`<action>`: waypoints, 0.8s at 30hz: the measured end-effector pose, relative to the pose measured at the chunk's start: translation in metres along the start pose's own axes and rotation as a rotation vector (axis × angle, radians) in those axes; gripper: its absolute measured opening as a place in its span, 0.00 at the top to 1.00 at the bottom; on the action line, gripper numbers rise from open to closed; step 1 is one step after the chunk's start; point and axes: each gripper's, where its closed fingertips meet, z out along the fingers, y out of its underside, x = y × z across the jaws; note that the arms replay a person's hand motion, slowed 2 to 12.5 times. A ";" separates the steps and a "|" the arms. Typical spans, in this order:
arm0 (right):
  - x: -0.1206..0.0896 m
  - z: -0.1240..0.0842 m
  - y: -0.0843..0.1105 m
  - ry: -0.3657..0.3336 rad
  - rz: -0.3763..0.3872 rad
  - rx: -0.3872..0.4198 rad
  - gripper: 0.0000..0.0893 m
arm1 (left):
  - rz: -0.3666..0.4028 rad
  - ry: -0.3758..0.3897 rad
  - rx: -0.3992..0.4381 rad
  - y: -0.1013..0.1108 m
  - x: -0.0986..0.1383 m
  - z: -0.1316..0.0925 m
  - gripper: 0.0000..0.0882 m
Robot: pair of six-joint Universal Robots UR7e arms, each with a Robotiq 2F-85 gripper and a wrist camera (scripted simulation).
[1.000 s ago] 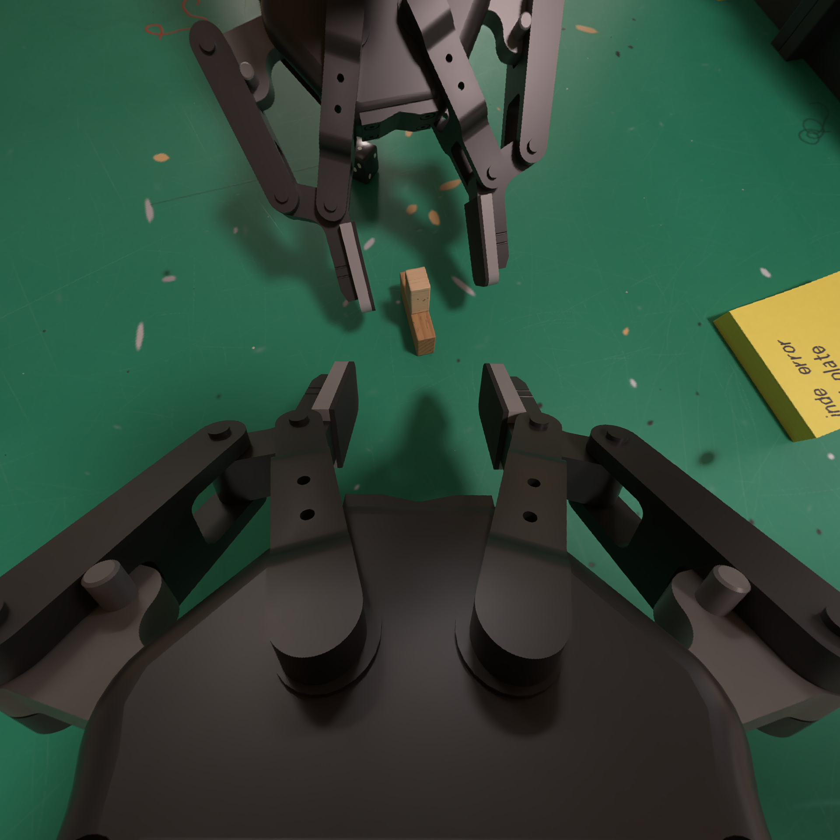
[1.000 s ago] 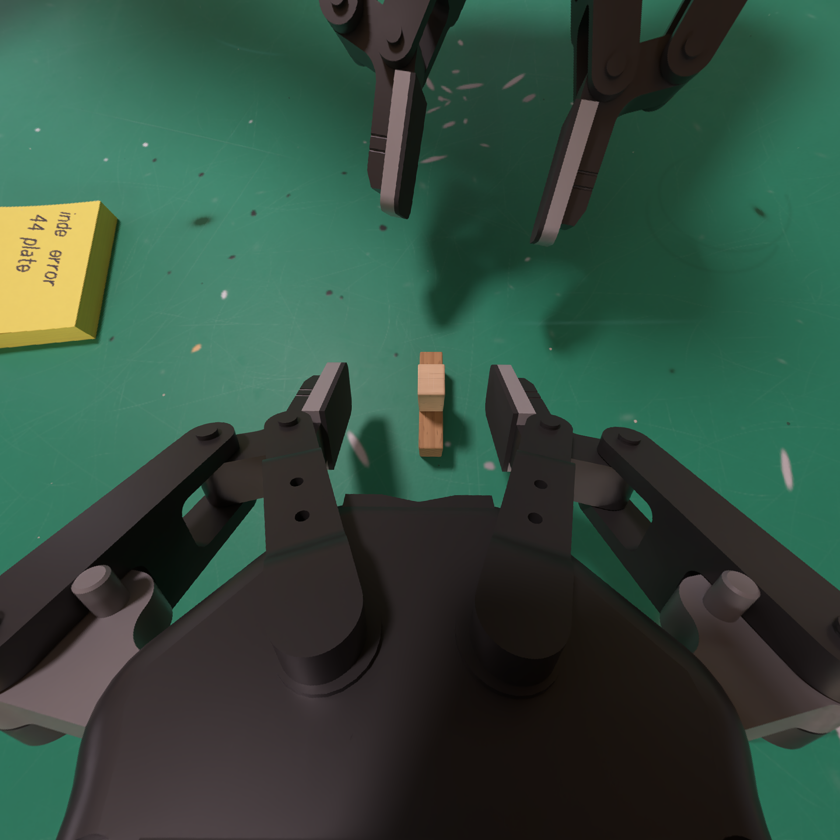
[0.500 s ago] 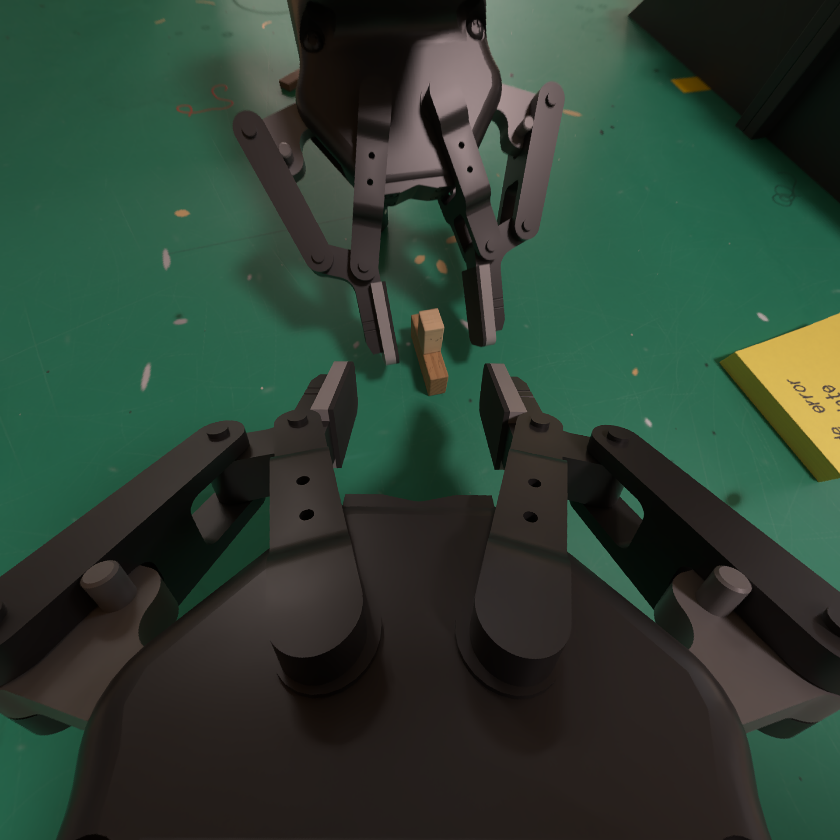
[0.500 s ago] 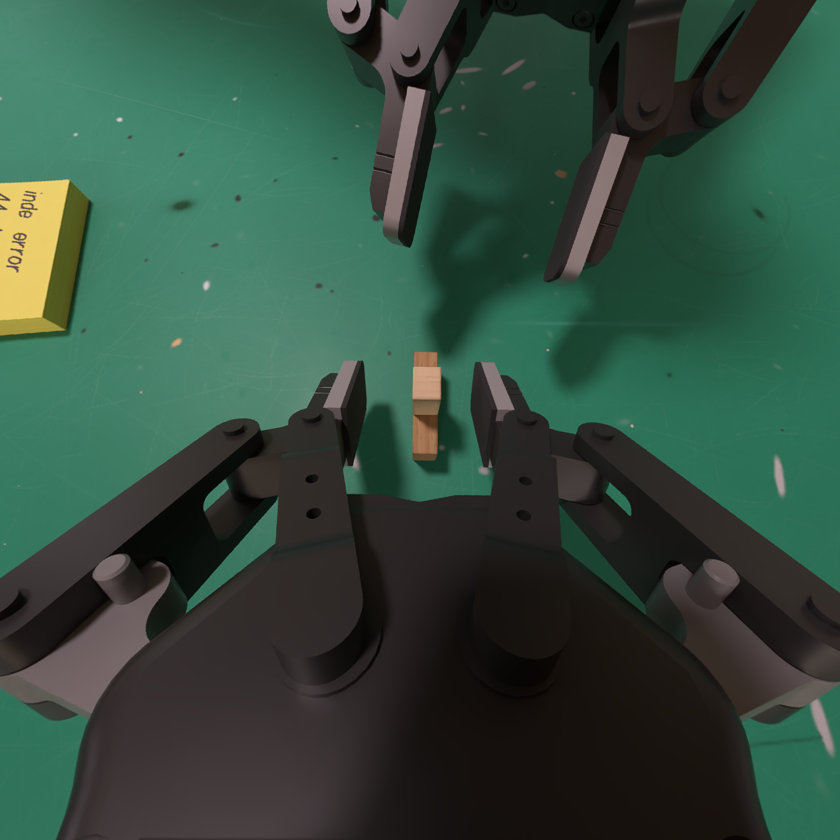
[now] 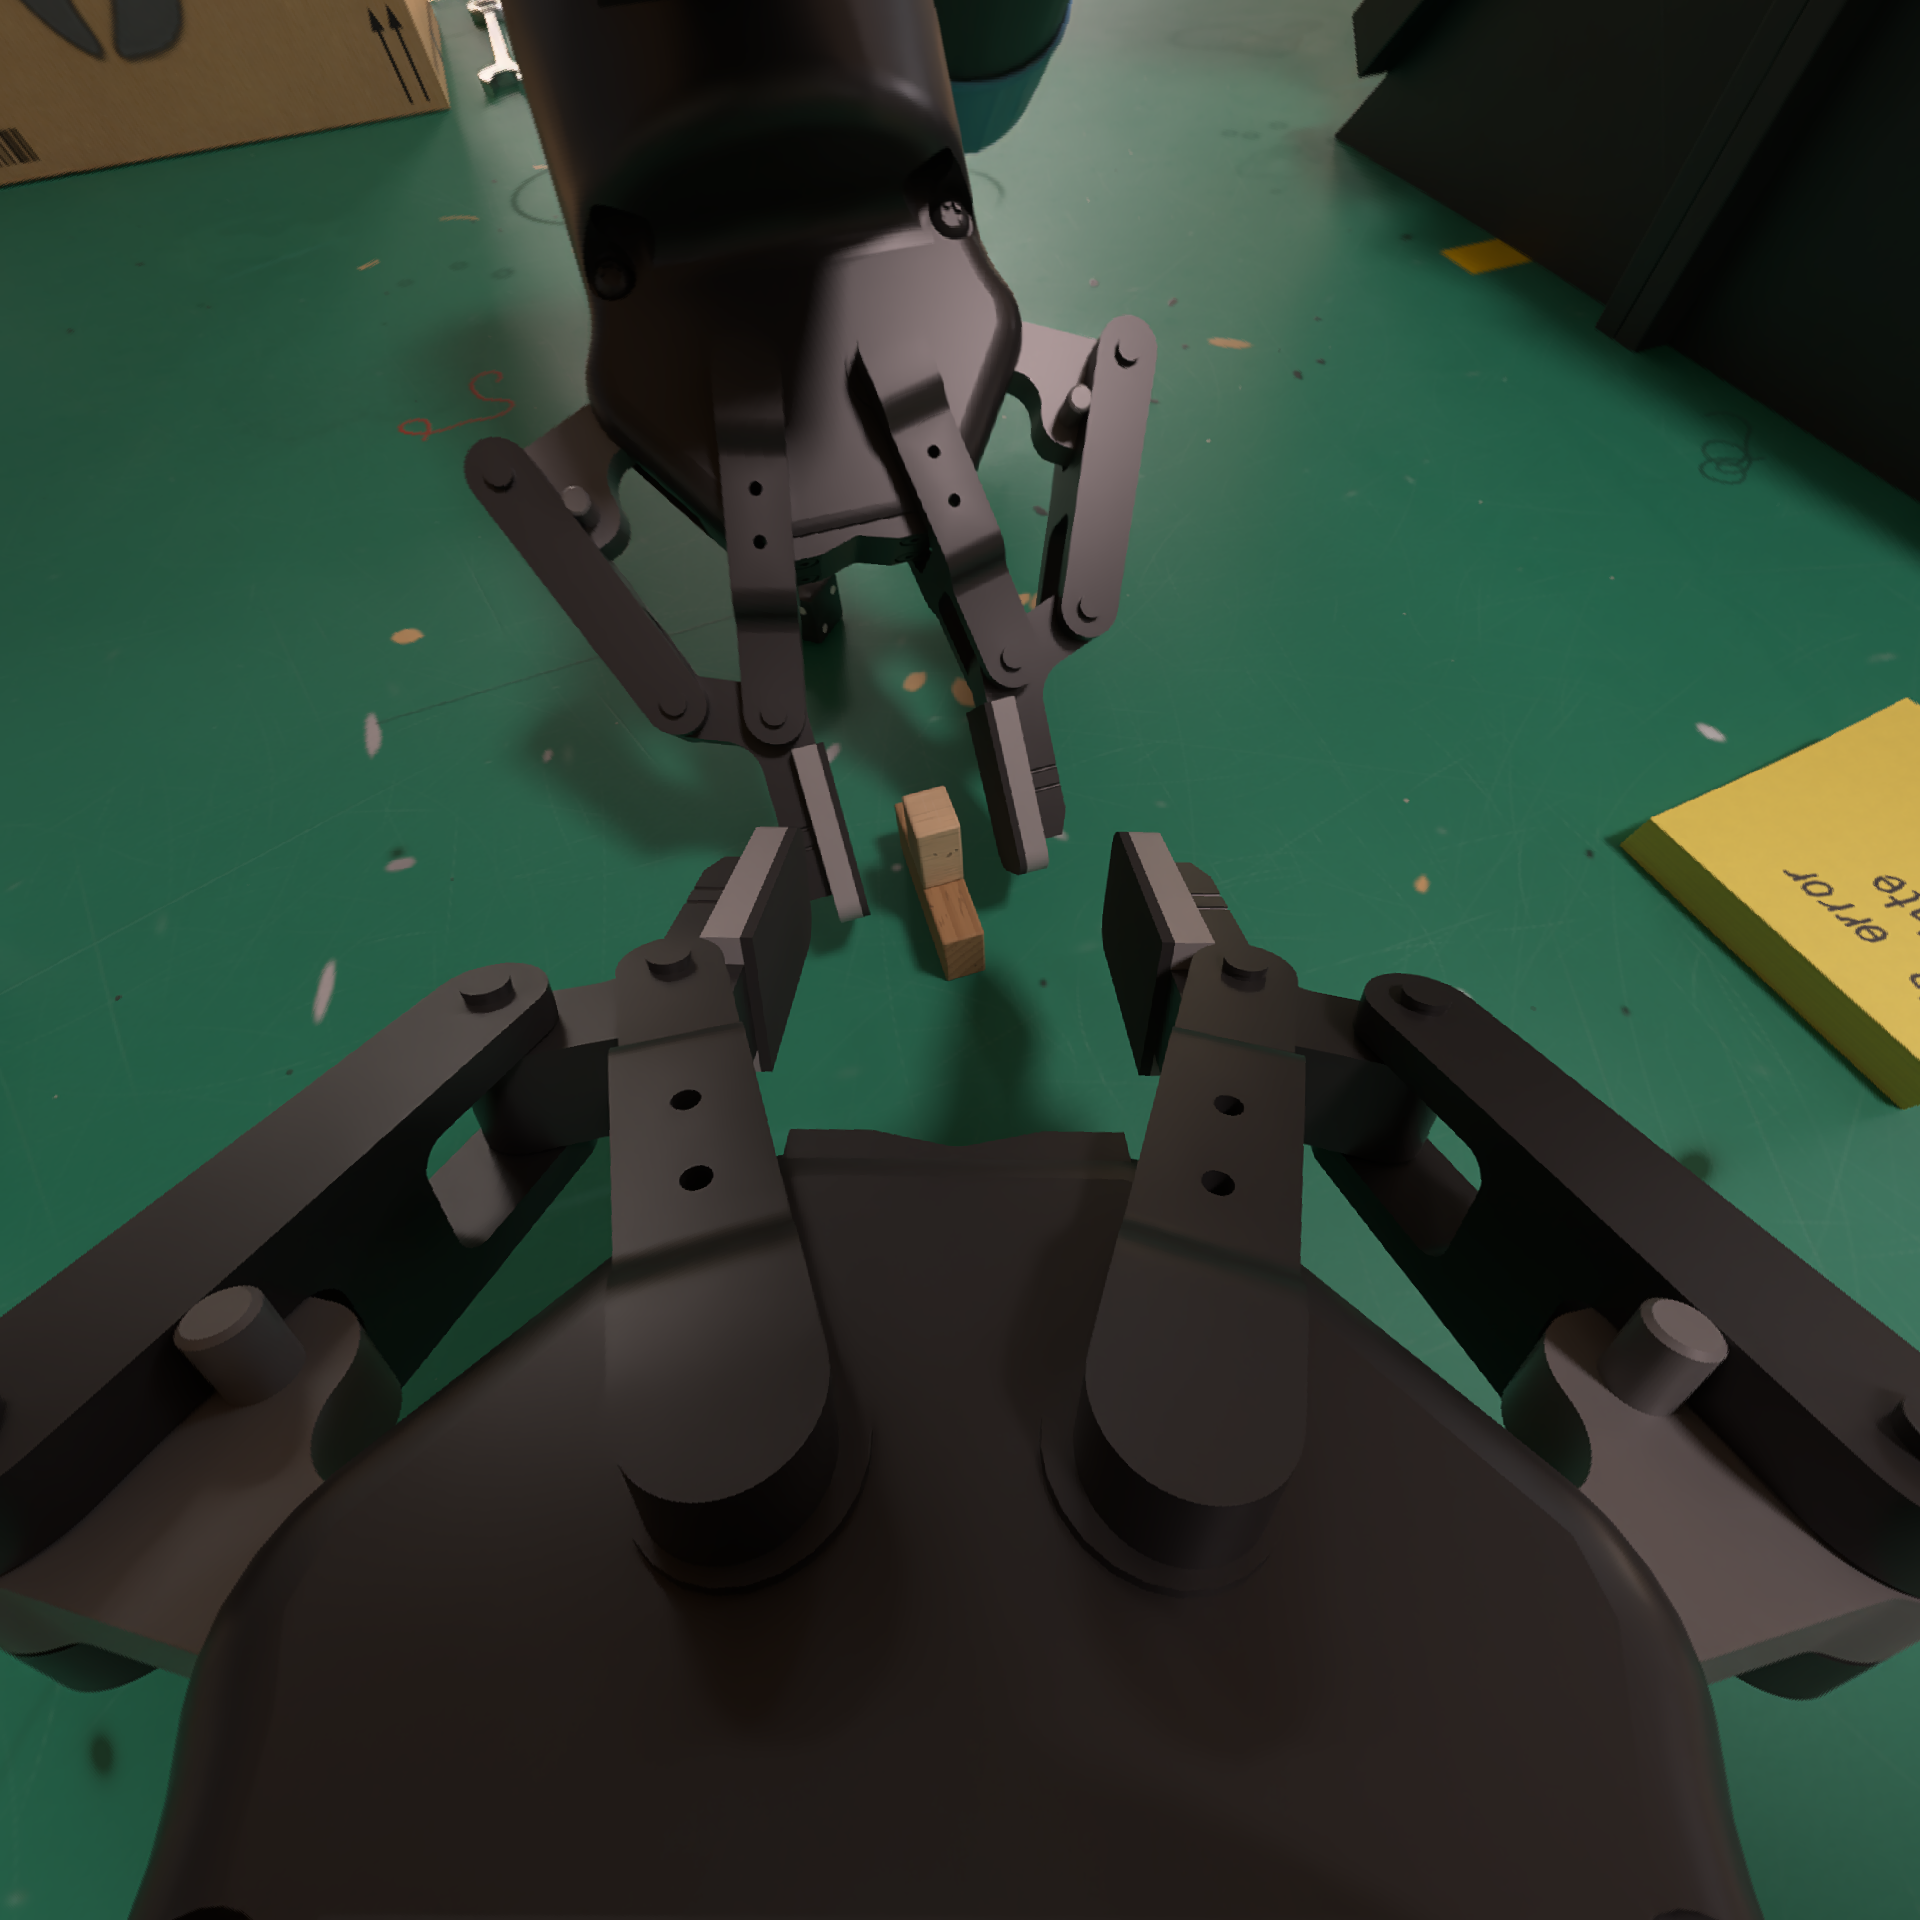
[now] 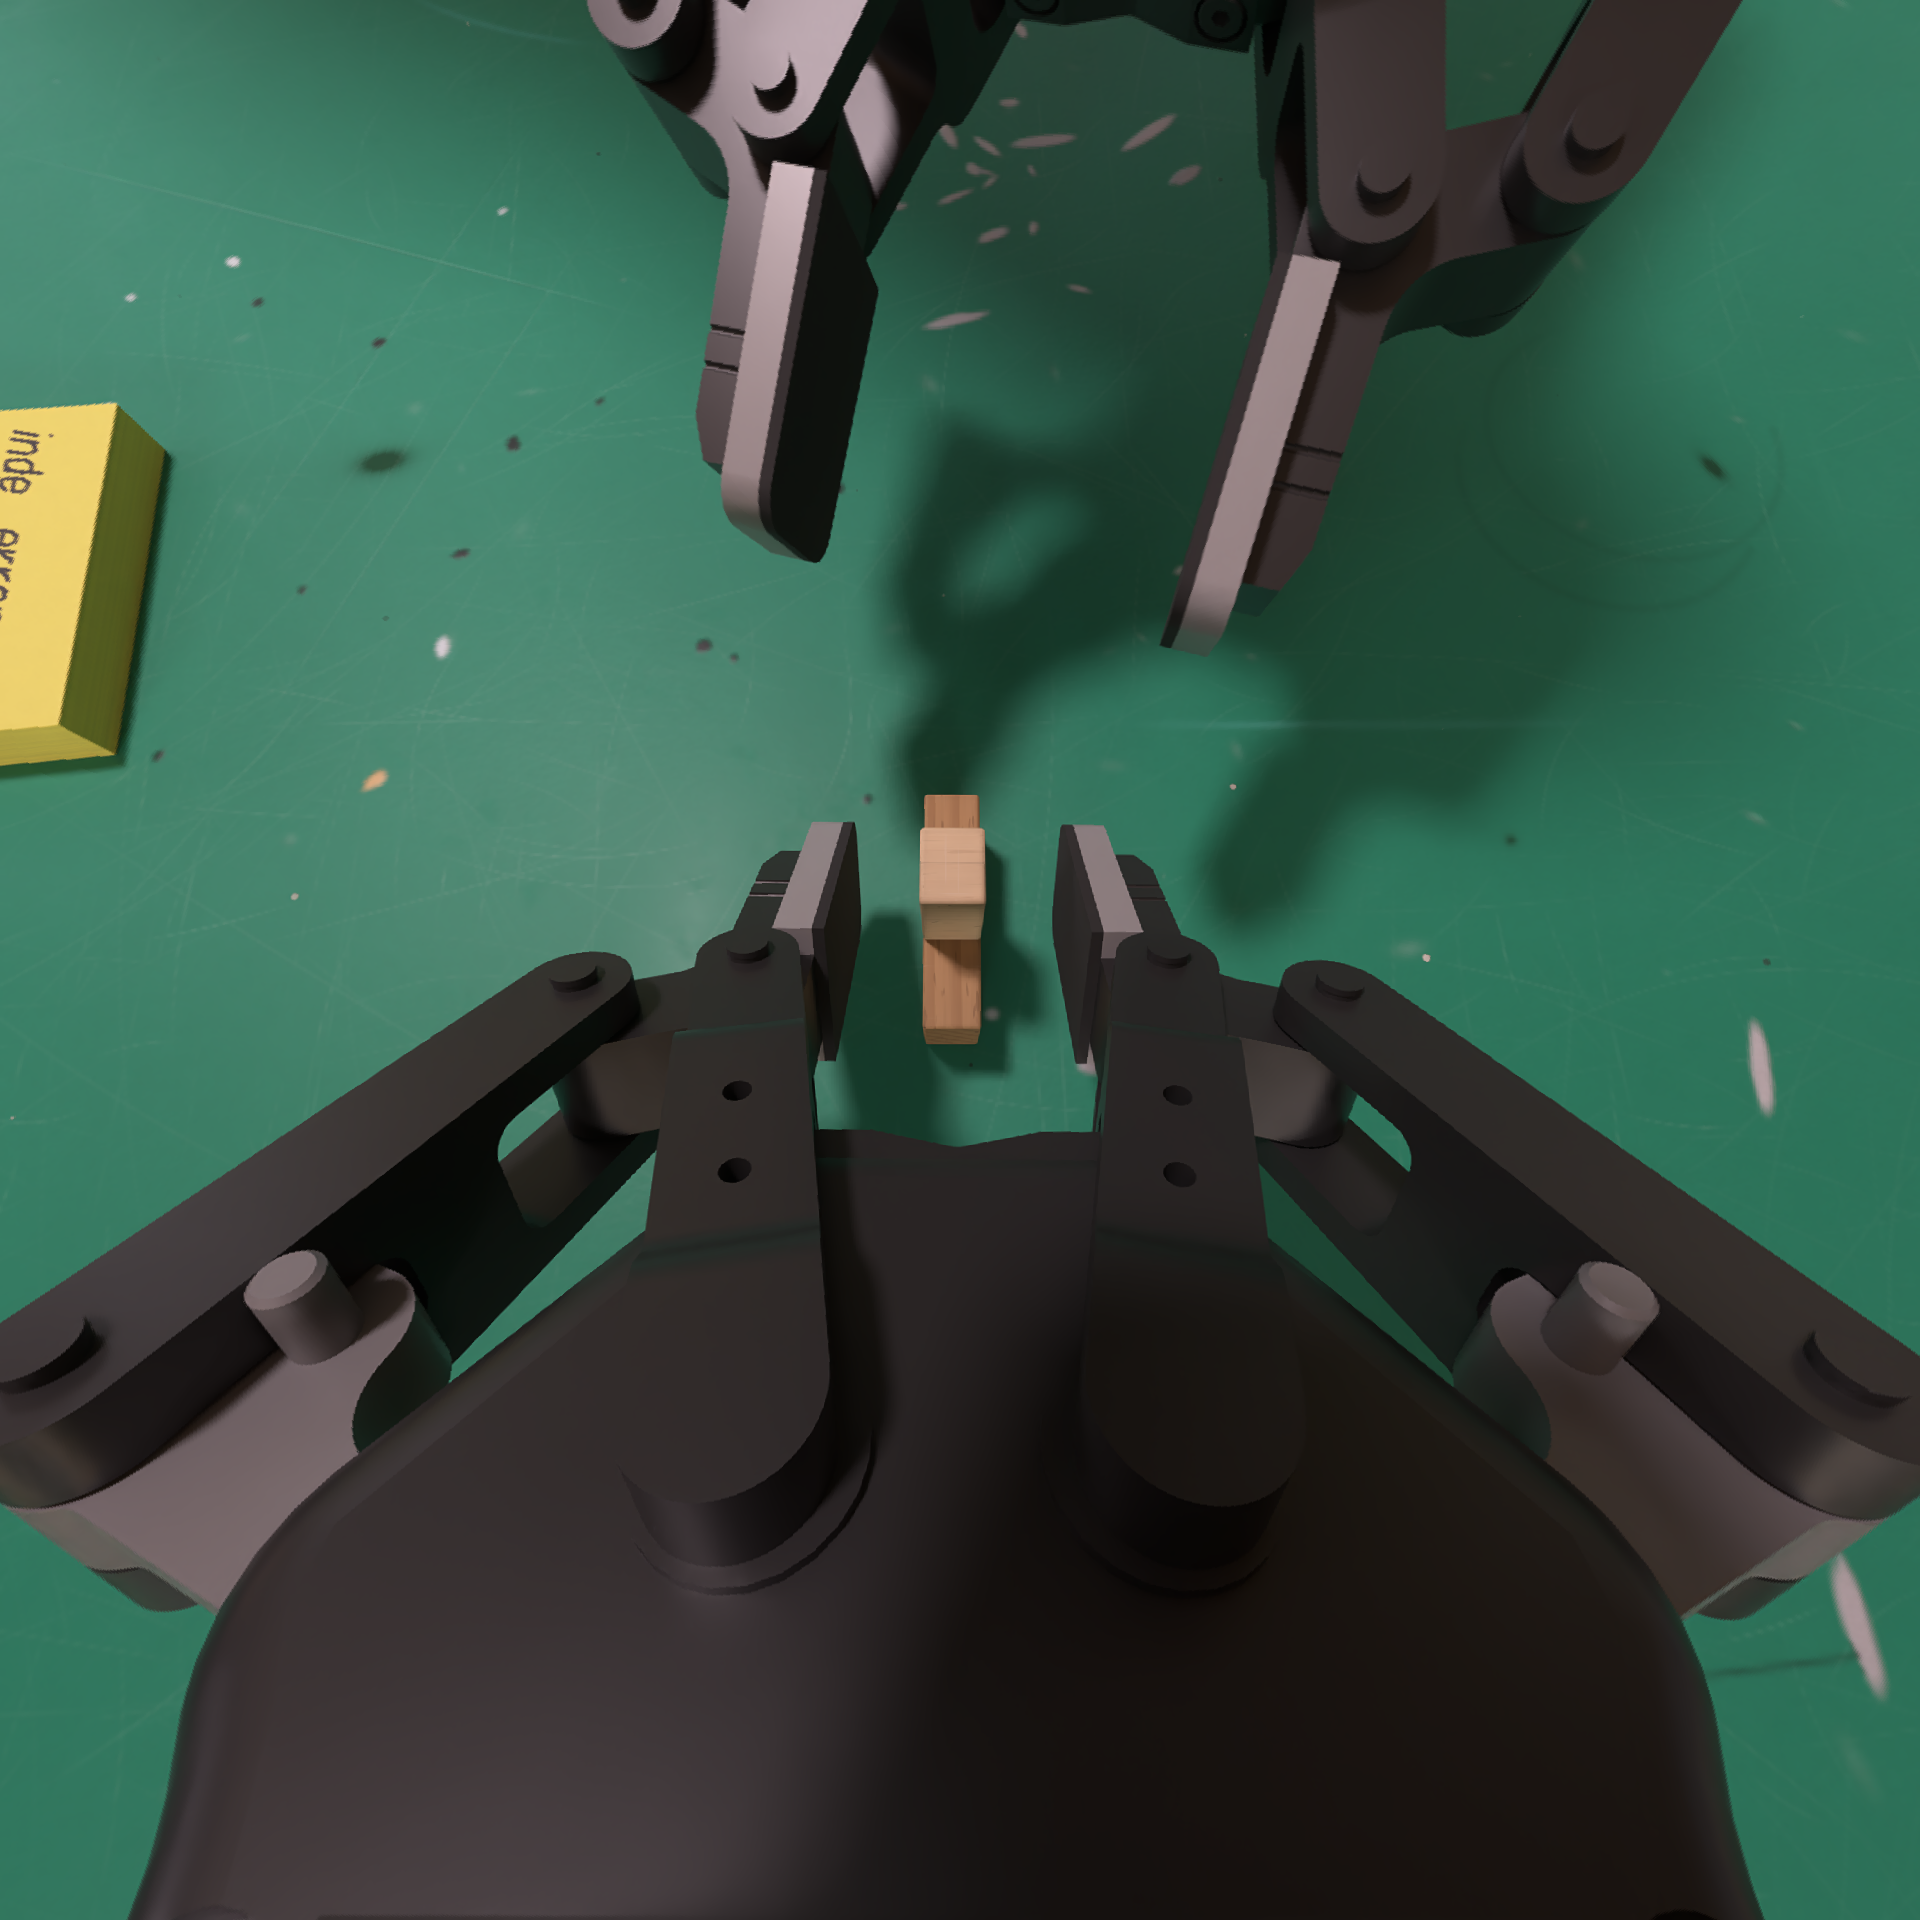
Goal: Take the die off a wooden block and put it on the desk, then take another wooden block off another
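Note:
A pale wooden block [image 6: 951, 873] with faint dots sits on a darker long wooden block [image 6: 951, 997] that lies on the green desk [image 6: 520, 727]. My right gripper [image 6: 956, 925] is open. Its fingers stand on either side of the pale block, each with a small gap. My left gripper [image 5: 953, 883] is open and empty, held back from the stack. The two blocks also show in the left wrist view, between the right gripper's fingers [image 5: 831, 831]. The left gripper [image 6: 997, 592] hangs open beyond the stack in the right wrist view.
A yellow pad [image 5: 1808, 883] lies to the right in the left wrist view and also shows in the right wrist view [image 6: 62, 582]. A cardboard box [image 5: 208, 83] stands at the far left. Dark equipment [image 5: 1714, 156] fills the far right corner.
My right gripper's jaws have narrowed around the pale block. The left gripper has stayed open and shows larger and nearer in the right wrist view.

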 end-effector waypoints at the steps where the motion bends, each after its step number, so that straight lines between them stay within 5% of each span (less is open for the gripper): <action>1: 0.000 0.000 0.000 -0.001 -0.001 0.000 0.62 | 0.005 0.002 -0.008 0.000 0.001 0.001 0.42; 24: 0.000 0.000 0.000 0.008 -0.010 0.000 0.62 | 0.017 0.001 -0.238 0.028 0.005 0.009 0.38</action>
